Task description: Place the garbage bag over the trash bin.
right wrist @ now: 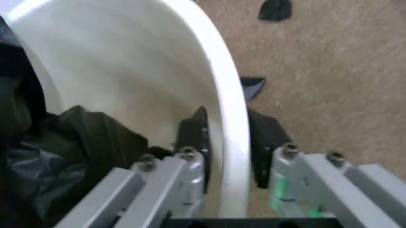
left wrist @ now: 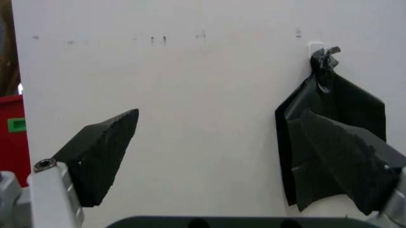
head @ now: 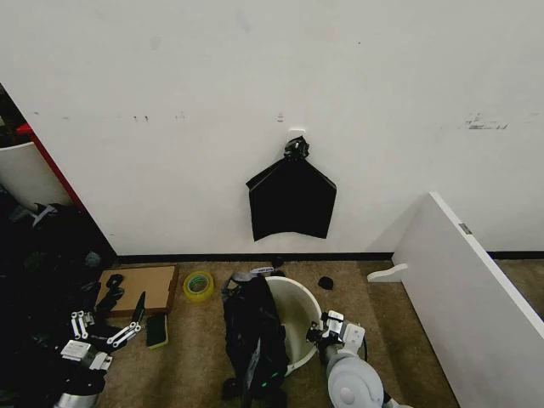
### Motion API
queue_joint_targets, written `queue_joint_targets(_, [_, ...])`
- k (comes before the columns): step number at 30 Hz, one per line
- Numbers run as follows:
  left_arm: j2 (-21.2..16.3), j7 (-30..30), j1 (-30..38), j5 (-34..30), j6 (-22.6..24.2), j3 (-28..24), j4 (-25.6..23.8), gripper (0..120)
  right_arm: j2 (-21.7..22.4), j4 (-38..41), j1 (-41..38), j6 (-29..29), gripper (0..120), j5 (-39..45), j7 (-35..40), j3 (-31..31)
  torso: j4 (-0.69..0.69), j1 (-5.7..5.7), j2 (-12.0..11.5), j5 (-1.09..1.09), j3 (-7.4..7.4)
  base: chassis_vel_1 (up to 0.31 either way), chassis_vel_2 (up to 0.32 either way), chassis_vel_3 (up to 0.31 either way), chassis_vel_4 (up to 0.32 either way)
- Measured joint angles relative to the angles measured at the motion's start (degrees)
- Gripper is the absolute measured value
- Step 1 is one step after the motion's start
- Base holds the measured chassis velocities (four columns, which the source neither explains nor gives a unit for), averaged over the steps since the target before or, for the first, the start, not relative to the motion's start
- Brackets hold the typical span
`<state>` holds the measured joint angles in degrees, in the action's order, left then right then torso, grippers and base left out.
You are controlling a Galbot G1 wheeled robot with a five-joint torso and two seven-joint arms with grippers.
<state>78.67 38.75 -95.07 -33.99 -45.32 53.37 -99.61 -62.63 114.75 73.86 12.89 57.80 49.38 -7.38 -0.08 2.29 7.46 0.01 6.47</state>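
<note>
The white trash bin [head: 299, 319] stands on the brown floor [head: 382, 306] near the wall. The black, crinkly garbage bag [head: 253, 340] hangs over its left rim, partly inside. The right gripper [right wrist: 225, 142] has its fingers loosely astride the bin's rim, opening. The left gripper [left wrist: 222, 161] is off to the left, fingers wide open, holding nothing.
</note>
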Motion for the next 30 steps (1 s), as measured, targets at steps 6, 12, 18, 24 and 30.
queue_joint_targets(6, [0.46, 0.13, -0.25, 0.34, -0.13, -0.59, -0.35, 100, 1.14, 5.21, 3.04, -2.03, 38, -10.28, -0.32, 0.10, 0.00, 0.00, 0.00, 0.00, 0.00, 0.000, 0.000, 0.000, 0.000])
queue_joint_targets(12, [1.51, 0.18, -0.69, 1.70, -0.40, -1.60, -1.16, 100, 5.65, 11.52, 4.82, -6.05, 63, -24.96, -17.43, -1.07, 0.00, 0.00, 0.00, 0.01, 0.00, 0.000, 0.000, 0.000, 0.000])
queue_joint_targets(18, [1.74, 0.05, -0.71, 2.45, -0.27, -1.93, -1.70, 100, 8.22, 13.54, 2.05, -0.30, 84, -27.66, -27.26, -3.30, 0.00, 0.00, 0.00, 0.00, 0.00, 0.000, 0.000, 0.000, 0.000])
queue_joint_targets(24, [2.12, -1.10, -0.70, 4.41, -0.17, -3.16, -1.46, 100, 4.77, 10.69, -0.86, 6.66, 90, -30.52, -25.97, -6.86, 0.00, 0.00, 0.00, 0.01, 0.00, 0.000, 0.000, 0.000, 0.000])
queue_joint_targets(30, [2.47, -3.32, -0.45, 6.49, -0.01, -4.93, -1.44, 100, 1.93, 8.67, -3.25, 11.89, 68, -28.61, -21.35, -8.48, 0.00, 0.00, 0.00, -0.01, 0.00, 0.000, 0.000, 0.000, 0.000])
